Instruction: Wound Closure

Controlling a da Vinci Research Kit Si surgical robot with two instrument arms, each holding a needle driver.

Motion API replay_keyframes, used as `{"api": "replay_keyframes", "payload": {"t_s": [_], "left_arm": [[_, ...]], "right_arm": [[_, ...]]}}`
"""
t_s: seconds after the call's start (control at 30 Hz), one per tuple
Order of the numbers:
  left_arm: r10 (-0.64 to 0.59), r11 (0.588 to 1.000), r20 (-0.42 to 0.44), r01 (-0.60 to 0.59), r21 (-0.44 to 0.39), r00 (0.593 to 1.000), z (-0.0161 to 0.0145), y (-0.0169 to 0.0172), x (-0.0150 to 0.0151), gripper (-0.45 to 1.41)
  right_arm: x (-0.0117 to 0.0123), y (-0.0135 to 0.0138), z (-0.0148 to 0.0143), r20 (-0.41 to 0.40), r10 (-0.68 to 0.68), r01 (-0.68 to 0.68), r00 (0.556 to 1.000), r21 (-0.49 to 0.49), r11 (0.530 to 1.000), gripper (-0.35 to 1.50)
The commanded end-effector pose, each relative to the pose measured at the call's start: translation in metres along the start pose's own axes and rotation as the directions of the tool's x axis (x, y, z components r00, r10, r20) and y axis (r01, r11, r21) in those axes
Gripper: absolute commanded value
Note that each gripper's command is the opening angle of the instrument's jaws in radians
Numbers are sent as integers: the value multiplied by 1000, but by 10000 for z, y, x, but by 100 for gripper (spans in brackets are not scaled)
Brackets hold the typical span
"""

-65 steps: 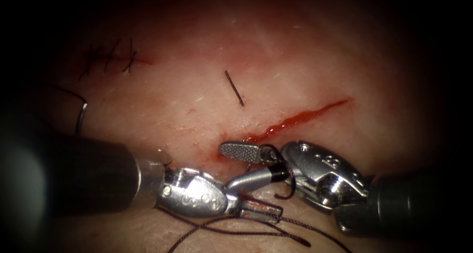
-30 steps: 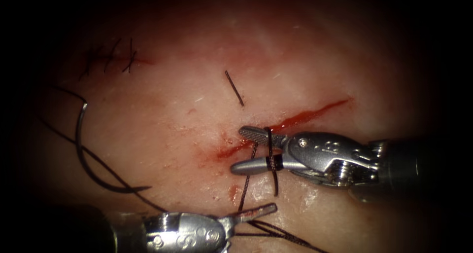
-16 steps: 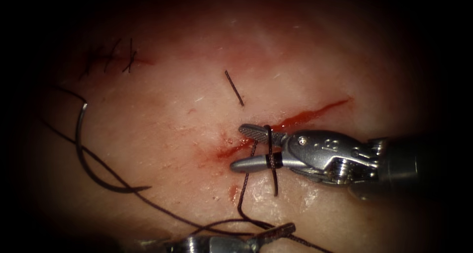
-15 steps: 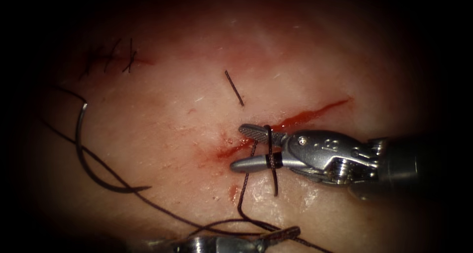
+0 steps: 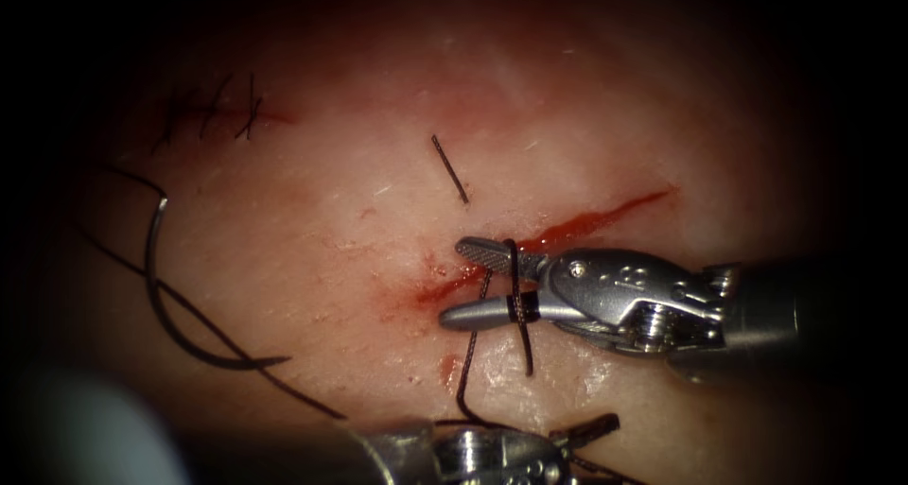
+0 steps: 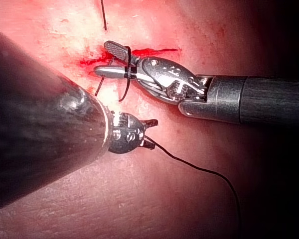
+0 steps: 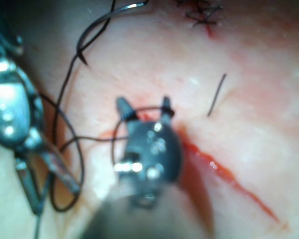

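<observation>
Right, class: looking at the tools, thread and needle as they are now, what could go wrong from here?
1. The thread is looped around both open jaws of the right tool, which grips nothing; the loop may slip off the tips.
2. The needle lies loose on the tissue left of the cut, held by neither tool; tension on the thread running to the left tool could drag it.

The endoscope view looks down on the cut (image 5: pixel 567 232) from above and in front. The left wrist view looks along its shaft, close behind the left tool (image 6: pixel 150 133). The right wrist view sits closer still behind the right tool (image 7: pixel 144 109). All three share the cut beside the right tool.
</observation>
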Motion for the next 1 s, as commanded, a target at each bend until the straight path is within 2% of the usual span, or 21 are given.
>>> {"api": "replay_keyframes", "payload": {"t_s": [0.03, 0.4, 1.0], "left_arm": [[1, 1000, 5, -1, -1, 1000, 10, 11, -3, 39], [5, 1000, 77, -5, 5, 997, 28, 22, -5, 34], [7, 1000, 116, -3, -30, 993, 53, 34, -1, 39]], "right_arm": [[-6, -6, 8, 0, 2, -2, 1000, 4, 1000, 57], [-5, -6, 8, 0, -4, 4, 1000, 3, 1000, 56], [-6, -5, 7, 1, -4, 4, 1000, 7, 1000, 54]]}}
